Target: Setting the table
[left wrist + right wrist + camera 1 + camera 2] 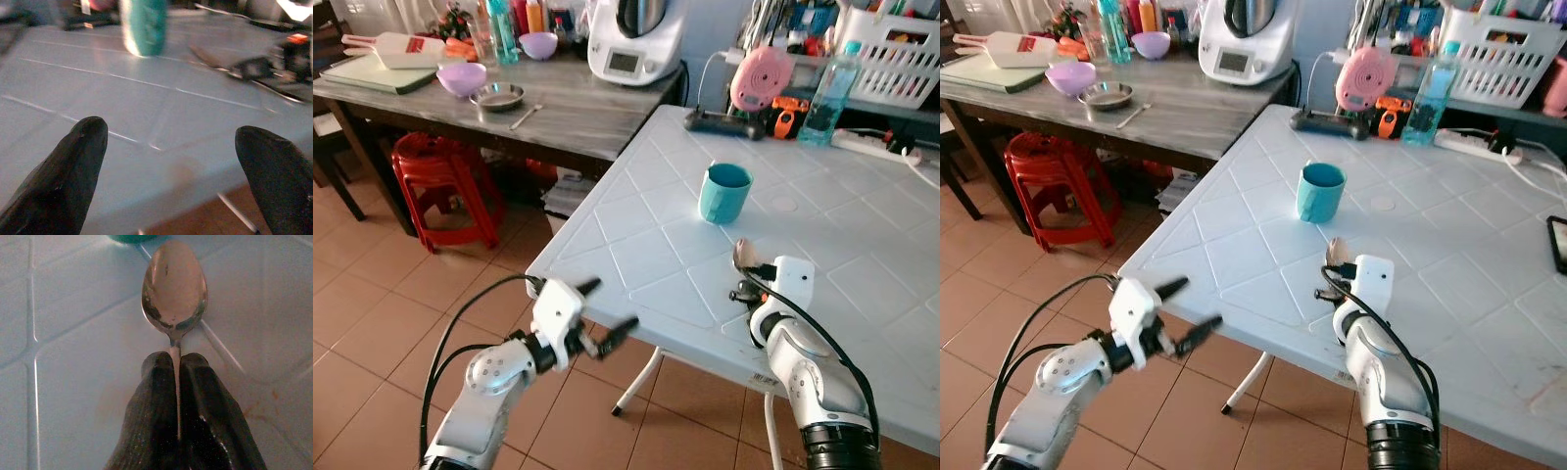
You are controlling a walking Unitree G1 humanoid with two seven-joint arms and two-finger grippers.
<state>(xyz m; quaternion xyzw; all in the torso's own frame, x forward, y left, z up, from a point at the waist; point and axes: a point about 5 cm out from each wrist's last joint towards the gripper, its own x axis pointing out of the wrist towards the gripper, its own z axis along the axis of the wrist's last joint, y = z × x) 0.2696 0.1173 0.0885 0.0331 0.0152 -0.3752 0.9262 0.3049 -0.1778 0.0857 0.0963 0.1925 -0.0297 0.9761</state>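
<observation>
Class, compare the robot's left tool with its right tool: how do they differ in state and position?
The left tool is open and holds nothing; the right tool is shut on a shiny metal spoon. The left tool hangs off the edge of the pale blue plastic table; the right tool is over it. Both have black fingers.

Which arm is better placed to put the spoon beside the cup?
Right. The right gripper already clamps the spoon above the table, near the teal cup. The left gripper hangs open off the table's edge.
</observation>
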